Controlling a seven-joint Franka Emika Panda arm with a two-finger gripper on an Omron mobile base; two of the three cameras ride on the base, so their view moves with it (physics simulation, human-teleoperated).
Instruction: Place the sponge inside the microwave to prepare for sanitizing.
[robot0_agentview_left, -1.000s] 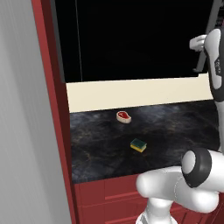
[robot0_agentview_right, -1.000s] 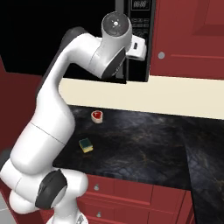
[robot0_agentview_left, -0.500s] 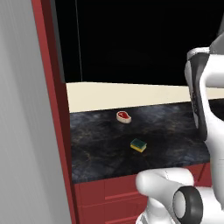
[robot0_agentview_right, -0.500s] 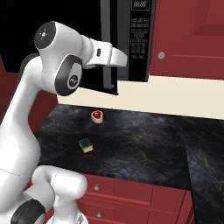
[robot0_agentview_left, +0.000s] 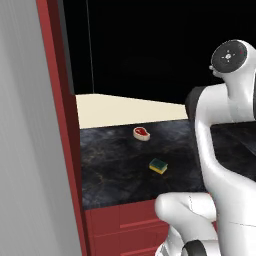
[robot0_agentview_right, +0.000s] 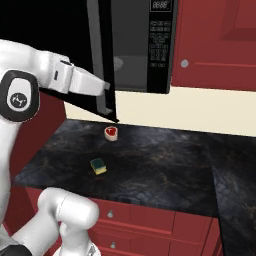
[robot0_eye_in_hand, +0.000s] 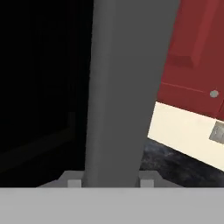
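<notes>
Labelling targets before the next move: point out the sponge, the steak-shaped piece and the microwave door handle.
sponge (robot0_agentview_right: 98, 166): right base view, on its green top.
steak-shaped piece (robot0_agentview_right: 111, 132): right base view, on its red face.
microwave door handle (robot0_eye_in_hand: 127, 87): hand view, on the grey bar's middle.

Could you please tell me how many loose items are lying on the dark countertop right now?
2: the sponge near the counter's front, and a red-and-white steak piece farther back, toward the wall. Others may be hidden behind the arm.
</notes>
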